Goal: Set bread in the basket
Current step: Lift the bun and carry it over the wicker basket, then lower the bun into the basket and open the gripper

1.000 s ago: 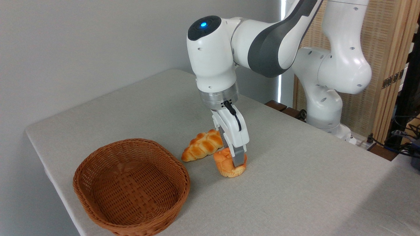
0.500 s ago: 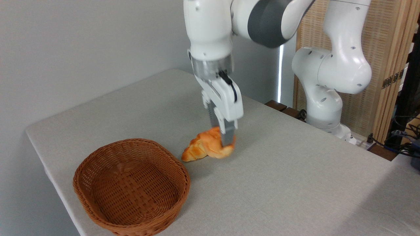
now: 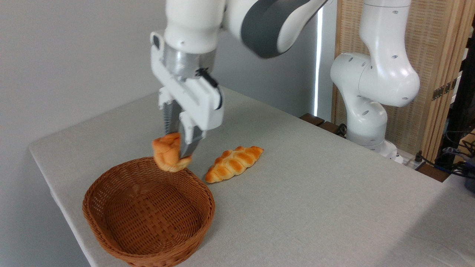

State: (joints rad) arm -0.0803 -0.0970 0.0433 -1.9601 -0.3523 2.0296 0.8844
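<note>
The bread (image 3: 167, 156), a small round orange-golden bun, hangs in the air above the far rim of the basket (image 3: 202, 193). My gripper (image 3: 177, 152) is shut on the bun, its fingers pointing down with the bun squeezed between them. The basket is a shallow reddish-brown wicker oval at the front left of the table, and it holds nothing. The bun is tilted and sits clear of the weave below.
A longer braided loaf (image 3: 233, 163) lies on the grey table (image 3: 315, 200) just right of the basket. The arm's white base (image 3: 371, 92) stands at the back right. The table's left edge runs close beside the basket.
The gripper has lifted the bun off the table and carried it left, from beside the braided loaf to above the basket's far rim. The braided loaf now shows in full.
</note>
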